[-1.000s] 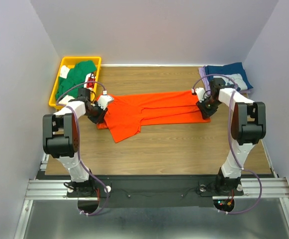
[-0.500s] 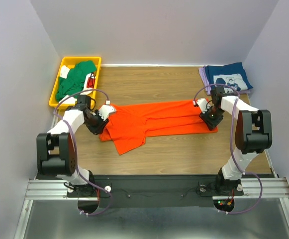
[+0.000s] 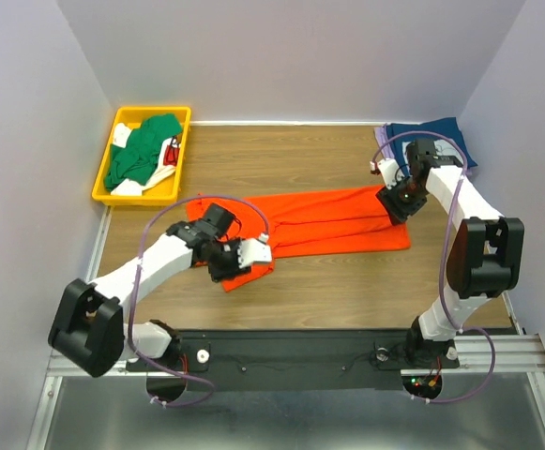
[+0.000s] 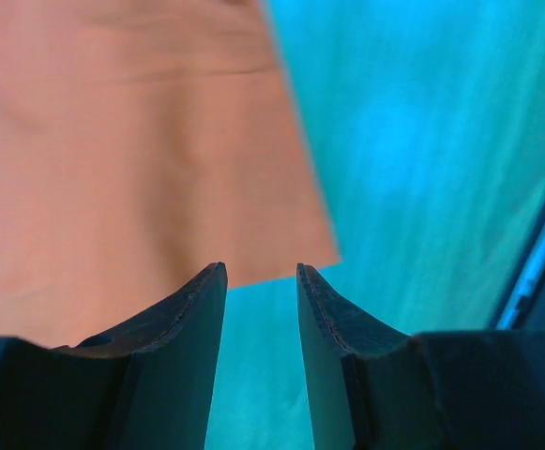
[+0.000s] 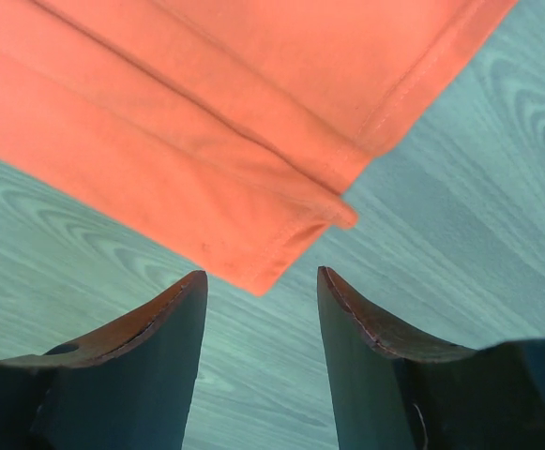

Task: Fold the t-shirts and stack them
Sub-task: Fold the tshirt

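While both arms reach out over the wooden table (image 3: 328,155), the bright orange t-shirt (image 3: 319,220) lies flat across its middle. It is stretched long from left to right and folded lengthwise, so that soft creases and a doubled edge run along it. Its right end is a neat, squared edge, while its left end is looser and juts toward the near side of the table. The left gripper (image 3: 261,250) is low over that looser part. In the left wrist view its two dark fingers (image 4: 197,309) stand apart with nothing between them, and a corner of the orange cloth lies just beyond the tips. The right gripper (image 3: 391,204) is at the far right corner of the shirt. The right wrist view shows its jaws spread and empty above a layered corner, where stitched hems overlap on the wood grain. A navy t-shirt (image 3: 441,131) sits folded in the far right corner on top of a lavender t-shirt (image 3: 382,138), of which only an edge shows. A green t-shirt (image 3: 141,150) lies crumpled in the yellow bin (image 3: 150,112) at the far left, well apart from the orange one.
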Tool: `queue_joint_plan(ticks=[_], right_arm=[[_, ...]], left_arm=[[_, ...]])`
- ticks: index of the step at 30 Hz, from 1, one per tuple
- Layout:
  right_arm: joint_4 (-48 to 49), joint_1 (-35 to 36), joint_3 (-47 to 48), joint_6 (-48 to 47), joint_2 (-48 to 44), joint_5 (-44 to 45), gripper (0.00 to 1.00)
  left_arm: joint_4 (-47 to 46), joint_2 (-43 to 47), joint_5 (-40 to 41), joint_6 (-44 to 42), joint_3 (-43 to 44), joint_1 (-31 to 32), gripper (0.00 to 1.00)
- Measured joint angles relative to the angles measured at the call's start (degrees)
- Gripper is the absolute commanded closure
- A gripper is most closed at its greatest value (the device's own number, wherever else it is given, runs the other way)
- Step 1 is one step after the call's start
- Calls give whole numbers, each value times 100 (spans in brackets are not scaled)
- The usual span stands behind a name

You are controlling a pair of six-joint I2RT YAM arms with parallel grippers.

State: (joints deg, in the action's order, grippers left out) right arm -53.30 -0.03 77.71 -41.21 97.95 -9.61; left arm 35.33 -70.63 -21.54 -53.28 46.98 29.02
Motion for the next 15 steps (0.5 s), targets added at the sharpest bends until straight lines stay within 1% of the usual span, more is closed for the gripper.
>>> queue_joint_plan(ticks=[6, 9, 14, 15], right_arm=[[-136, 0, 13, 101, 9, -70, 44], [-177, 0, 13, 120, 13, -72, 44], [-184, 0, 13, 118, 20, -70, 44], [-184, 0, 13, 118, 24, -70, 44]], left_arm=[[-350, -627, 450, 501, -354, 901, 52], [-719, -951, 673, 695, -433, 1189, 51], [-997, -1106, 798, 846, -498, 1296, 51], [-1012, -1117, 815, 879, -501, 1303, 55]])
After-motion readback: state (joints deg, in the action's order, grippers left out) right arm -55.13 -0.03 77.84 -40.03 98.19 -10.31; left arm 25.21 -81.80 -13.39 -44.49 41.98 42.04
